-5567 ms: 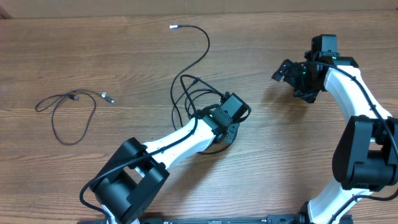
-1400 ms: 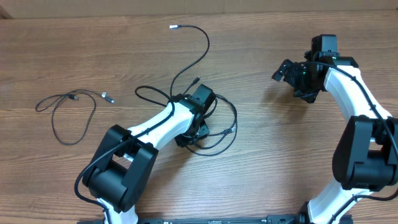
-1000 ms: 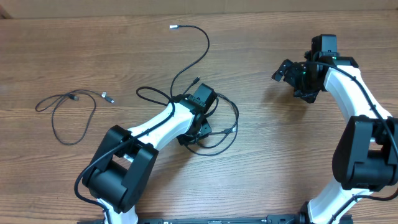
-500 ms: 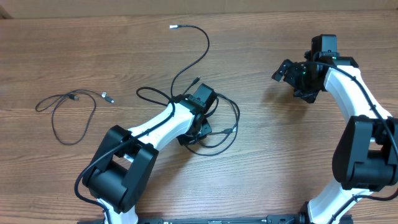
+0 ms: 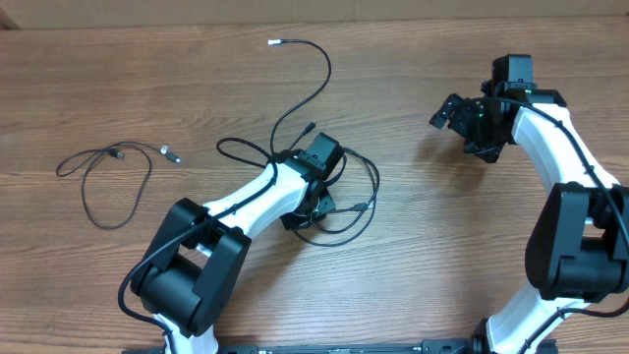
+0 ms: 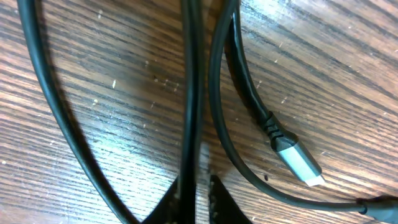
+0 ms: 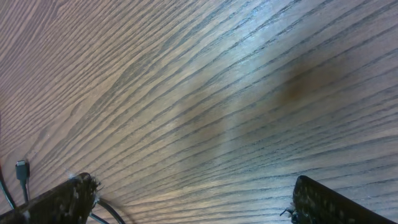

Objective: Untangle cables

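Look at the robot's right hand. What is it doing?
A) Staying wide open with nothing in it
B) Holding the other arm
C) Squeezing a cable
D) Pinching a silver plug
A: the right gripper has its fingers spread far apart above the bare wooden table, and nothing sits between them.

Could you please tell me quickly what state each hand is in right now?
Left hand: closing on a cable strand.
Right hand: open, holding nothing.
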You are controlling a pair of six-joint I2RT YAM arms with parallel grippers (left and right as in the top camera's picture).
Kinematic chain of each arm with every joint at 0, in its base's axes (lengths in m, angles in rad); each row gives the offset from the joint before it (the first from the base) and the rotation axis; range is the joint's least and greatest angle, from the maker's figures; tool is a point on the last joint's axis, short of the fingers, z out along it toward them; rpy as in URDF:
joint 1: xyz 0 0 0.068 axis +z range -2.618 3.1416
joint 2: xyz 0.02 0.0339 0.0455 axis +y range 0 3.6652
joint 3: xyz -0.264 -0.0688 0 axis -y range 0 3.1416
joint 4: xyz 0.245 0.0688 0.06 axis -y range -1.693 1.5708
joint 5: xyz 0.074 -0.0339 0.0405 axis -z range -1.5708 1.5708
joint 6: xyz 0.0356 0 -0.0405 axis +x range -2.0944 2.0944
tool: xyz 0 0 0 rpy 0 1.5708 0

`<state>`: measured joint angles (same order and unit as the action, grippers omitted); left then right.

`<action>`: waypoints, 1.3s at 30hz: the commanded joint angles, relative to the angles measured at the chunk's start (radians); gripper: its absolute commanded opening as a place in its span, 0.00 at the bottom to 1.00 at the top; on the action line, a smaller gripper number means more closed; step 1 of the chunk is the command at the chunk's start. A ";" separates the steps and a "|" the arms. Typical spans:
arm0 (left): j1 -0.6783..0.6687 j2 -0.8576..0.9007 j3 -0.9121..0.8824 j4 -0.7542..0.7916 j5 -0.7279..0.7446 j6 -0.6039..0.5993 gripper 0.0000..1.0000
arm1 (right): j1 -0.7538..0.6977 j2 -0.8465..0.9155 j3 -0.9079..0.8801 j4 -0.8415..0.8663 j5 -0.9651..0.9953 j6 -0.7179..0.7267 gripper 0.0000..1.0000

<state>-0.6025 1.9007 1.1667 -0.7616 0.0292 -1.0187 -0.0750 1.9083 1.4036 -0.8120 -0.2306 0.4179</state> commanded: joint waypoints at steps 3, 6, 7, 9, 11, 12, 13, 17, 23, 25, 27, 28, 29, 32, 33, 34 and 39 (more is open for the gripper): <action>-0.008 0.000 -0.021 0.004 -0.004 -0.006 0.08 | 0.001 -0.025 0.016 0.002 0.005 0.001 1.00; -0.008 -0.001 -0.021 0.004 -0.004 -0.006 0.07 | 0.001 -0.025 0.016 0.002 0.005 0.001 1.00; -0.008 -0.001 -0.021 0.004 -0.004 -0.006 0.07 | 0.001 -0.025 0.016 0.002 0.005 0.001 1.00; -0.008 -0.001 -0.021 0.004 -0.004 -0.006 0.07 | 0.001 -0.025 0.016 0.002 0.005 0.001 1.00; -0.008 -0.001 -0.021 0.004 -0.004 -0.006 0.07 | 0.001 -0.025 0.016 0.002 0.005 0.001 1.00; -0.008 -0.001 -0.021 0.004 -0.004 -0.006 0.06 | 0.001 -0.025 0.016 0.002 0.005 0.001 1.00; -0.008 -0.001 -0.021 0.004 -0.004 -0.006 0.06 | 0.001 -0.025 0.016 0.002 0.006 0.001 1.00; -0.008 -0.001 -0.021 0.004 -0.004 -0.006 0.04 | 0.001 -0.025 0.016 0.002 0.005 0.001 1.00; -0.008 -0.001 -0.021 0.004 -0.004 -0.006 0.04 | 0.001 -0.025 0.016 0.002 0.006 0.001 1.00; -0.008 -0.001 -0.021 0.004 -0.004 -0.006 0.04 | 0.001 -0.025 0.016 0.002 0.005 0.001 1.00; -0.008 -0.001 -0.021 0.004 -0.004 -0.006 0.04 | 0.001 -0.025 0.016 0.002 0.005 0.001 1.00; -0.008 -0.001 -0.021 0.004 -0.004 -0.006 0.04 | 0.001 -0.025 0.016 0.002 0.005 0.001 1.00; -0.008 -0.001 -0.021 0.004 -0.005 -0.006 0.04 | 0.001 -0.025 0.016 0.002 0.005 0.001 1.00; -0.008 -0.001 -0.021 0.004 -0.011 -0.006 0.04 | 0.001 -0.025 0.016 0.002 0.005 0.001 1.00; -0.008 -0.001 -0.021 0.004 -0.011 -0.006 0.04 | 0.001 -0.025 0.016 0.002 0.005 0.001 1.00; -0.008 -0.001 -0.021 0.004 -0.011 -0.006 0.04 | 0.001 -0.025 0.016 0.002 0.005 0.001 1.00; -0.008 -0.001 -0.021 0.004 -0.011 -0.006 0.04 | 0.001 -0.025 0.016 0.002 0.005 0.001 1.00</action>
<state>-0.6025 1.9003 1.1656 -0.7616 0.0292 -1.0187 -0.0750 1.9083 1.4036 -0.8124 -0.2306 0.4183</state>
